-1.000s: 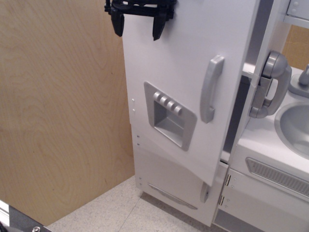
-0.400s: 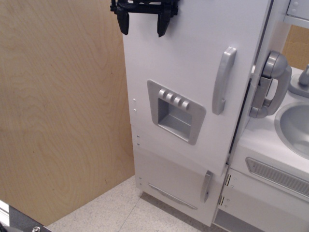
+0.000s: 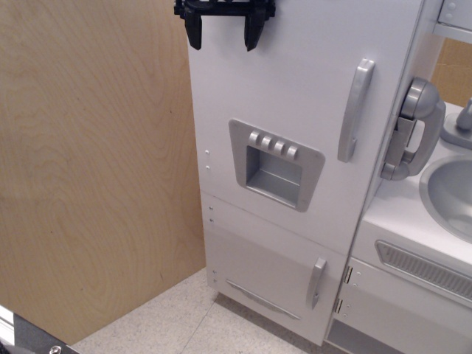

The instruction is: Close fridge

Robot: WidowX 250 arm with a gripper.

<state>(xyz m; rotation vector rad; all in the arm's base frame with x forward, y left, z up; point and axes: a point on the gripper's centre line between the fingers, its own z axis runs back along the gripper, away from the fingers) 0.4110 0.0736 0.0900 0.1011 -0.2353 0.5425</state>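
Note:
The tall white toy fridge (image 3: 295, 96) fills the middle of the view. Its large door carries a grey vertical handle (image 3: 355, 110) and a grey recessed dispenser panel (image 3: 276, 164) with a row of buttons. The door lies nearly flush with the fridge front; I see no dark gap along its right edge. My black gripper (image 3: 224, 33) hangs at the top of the frame, in front of the door's upper left part. Its two fingers (image 3: 194, 33) point down and stand apart with nothing between them. Whether it touches the door I cannot tell.
A smaller lower white door with a short grey handle (image 3: 316, 282) sits below. To the right are a grey toy phone (image 3: 411, 131), a grey sink (image 3: 451, 193) and a white cabinet with a grey vent grille (image 3: 424, 269). A plywood wall (image 3: 88, 169) stands left. Speckled floor (image 3: 177, 324) is below.
The large door has swung right toward the fridge body; the dark gap at its right edge has closed. My gripper has moved slightly right and up along the door's top.

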